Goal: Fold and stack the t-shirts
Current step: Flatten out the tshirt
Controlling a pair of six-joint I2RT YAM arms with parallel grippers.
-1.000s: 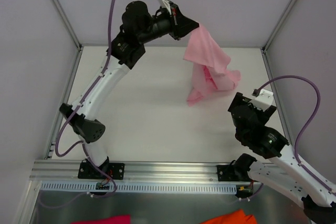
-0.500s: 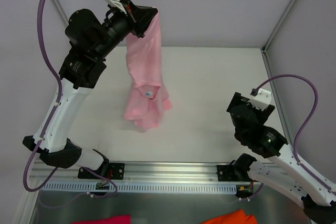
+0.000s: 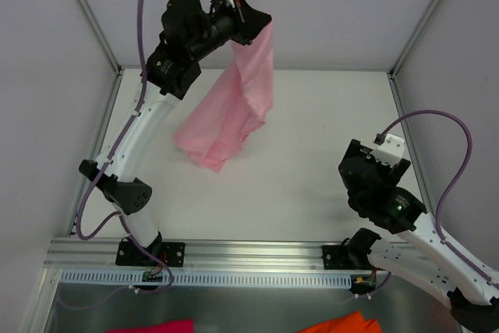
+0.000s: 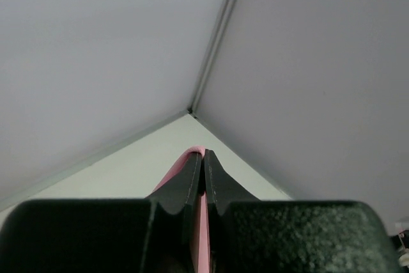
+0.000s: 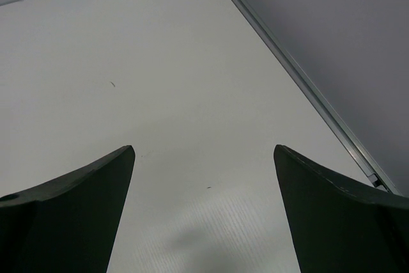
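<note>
With the left claw (image 3: 263,26) pinching the t-shirt (image 3: 234,107) aloft and the right claw (image 5: 204,158) open and empty, best lower the cloth slowly, spreading it flat on the tabletop (image 3: 304,189).

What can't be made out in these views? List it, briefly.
Left wrist view: the left claw hides all but a sliver of the t-shirt.
Top view: magenta cloth and orange cloth are cut off by the bottom edge.
Top view: the t-shirt's folds hide any neck label.
</note>
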